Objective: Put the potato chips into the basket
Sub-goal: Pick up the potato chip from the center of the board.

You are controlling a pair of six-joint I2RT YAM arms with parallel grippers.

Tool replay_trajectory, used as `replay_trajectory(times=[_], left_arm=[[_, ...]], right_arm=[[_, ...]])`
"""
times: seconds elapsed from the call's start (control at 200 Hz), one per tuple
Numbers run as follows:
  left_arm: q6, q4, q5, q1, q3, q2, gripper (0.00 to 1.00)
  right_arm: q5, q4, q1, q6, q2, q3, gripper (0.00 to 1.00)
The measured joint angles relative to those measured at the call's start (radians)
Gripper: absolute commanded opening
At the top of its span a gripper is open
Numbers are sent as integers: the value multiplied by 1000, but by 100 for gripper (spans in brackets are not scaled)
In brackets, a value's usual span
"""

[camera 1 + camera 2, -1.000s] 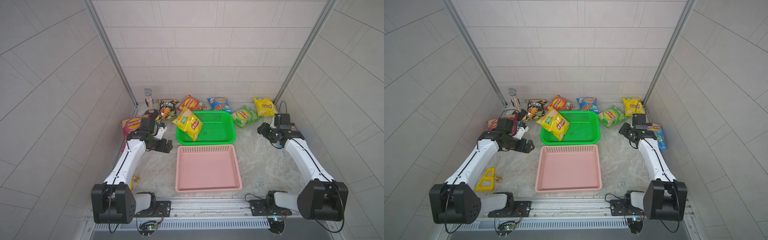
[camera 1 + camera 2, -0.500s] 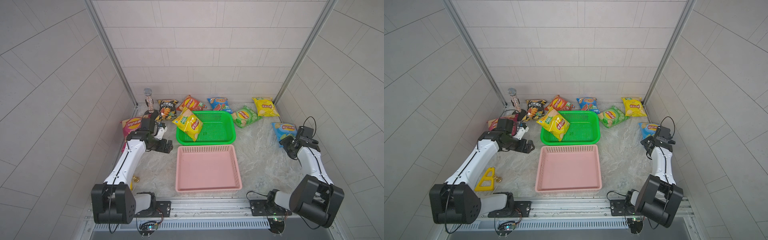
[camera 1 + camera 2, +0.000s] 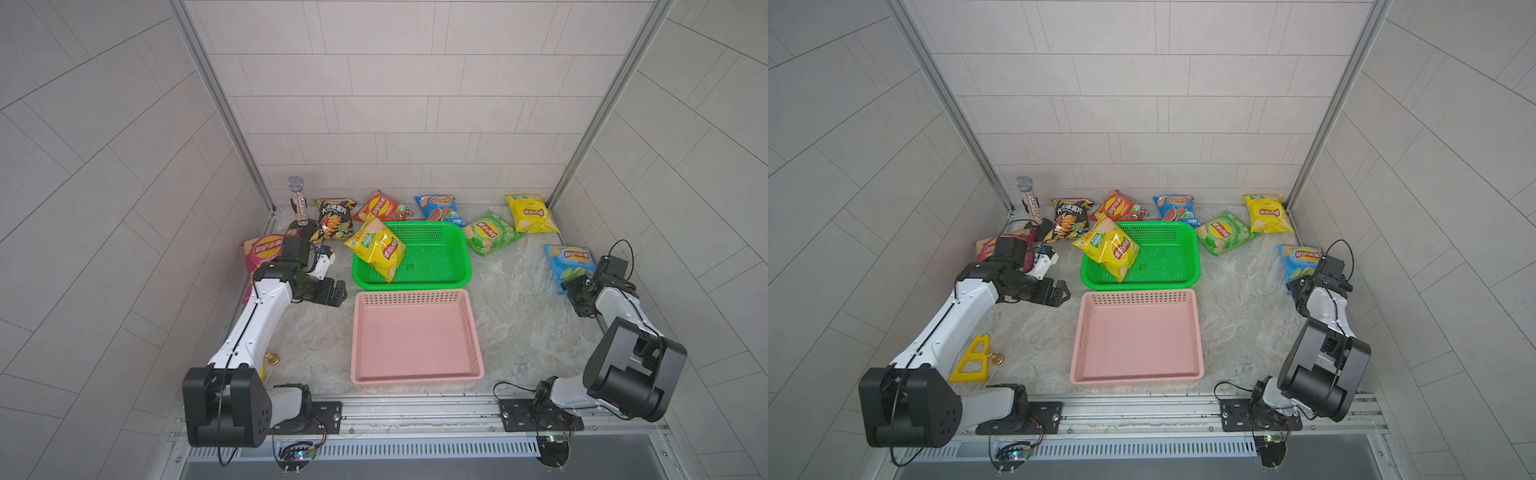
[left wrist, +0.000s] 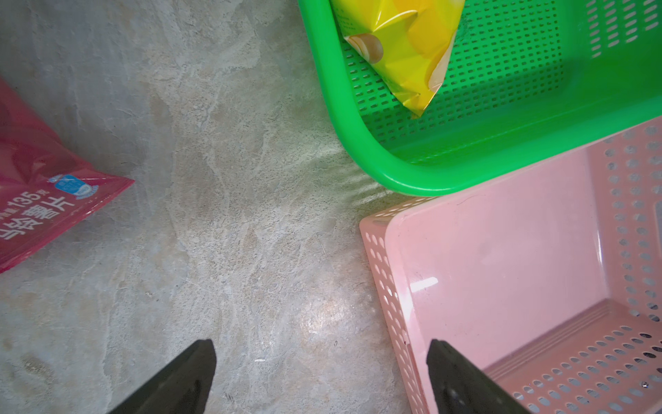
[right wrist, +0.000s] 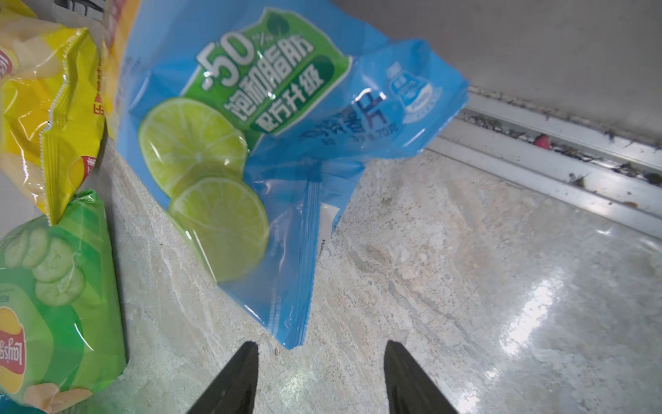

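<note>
Beside one pink basket [image 3: 415, 332] the left pincer [image 4: 320, 346] gapes wide, holding nothing. The right pincer [image 5: 321, 345], partly open and empty, sits just short of a blue lime bag [image 5: 229, 143] marked "-50%". Farther, a yellow Lay's bag [image 3: 380, 251] leans over the rim of one green basket [image 3: 436, 266], and six more glossy bags lie on the counter [image 3: 519, 299]: magenta bag [image 3: 266, 249], black bag [image 3: 334, 216], orange-red bag [image 3: 380, 208], watermelon bag [image 3: 438, 205], cucumber bag [image 3: 488, 230], yellow bag [image 3: 530, 212].

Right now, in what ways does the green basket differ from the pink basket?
The green basket holds a yellow chip bag that leans over its rim; the pink basket holds nothing. The green basket has a perforated floor, the pink basket a floor that looks solid. The green basket lies farther from the arm bases, the pink basket nearer. Both are rectangular plastic baskets, set next to each other.
</note>
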Motion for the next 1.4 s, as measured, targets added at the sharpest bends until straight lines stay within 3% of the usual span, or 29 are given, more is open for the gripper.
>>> replay_trajectory(times=[0.505,0.766,0.836,0.961,1.106,1.251,1.401], left_arm=[[0,0,4,0,0,0,100],[0,0,4,0,0,0,100],[0,0,4,0,0,0,100],[0,0,5,0,0,0,100],[0,0,5,0,0,0,100],[0,0,6,0,0,0,100],[0,0,8,0,0,0,100]], right_arm=[[49,63,116,-6,70,-27,59],[96,95,127,-6,142,-8,56],[111,101,130,-6,153,-6,52],[135,109,137,-19,163,6,25],[161,120,147,-15,165,19,11],[177,119,158,-19,164,20,0],[190,102,181,-30,119,19,0]])
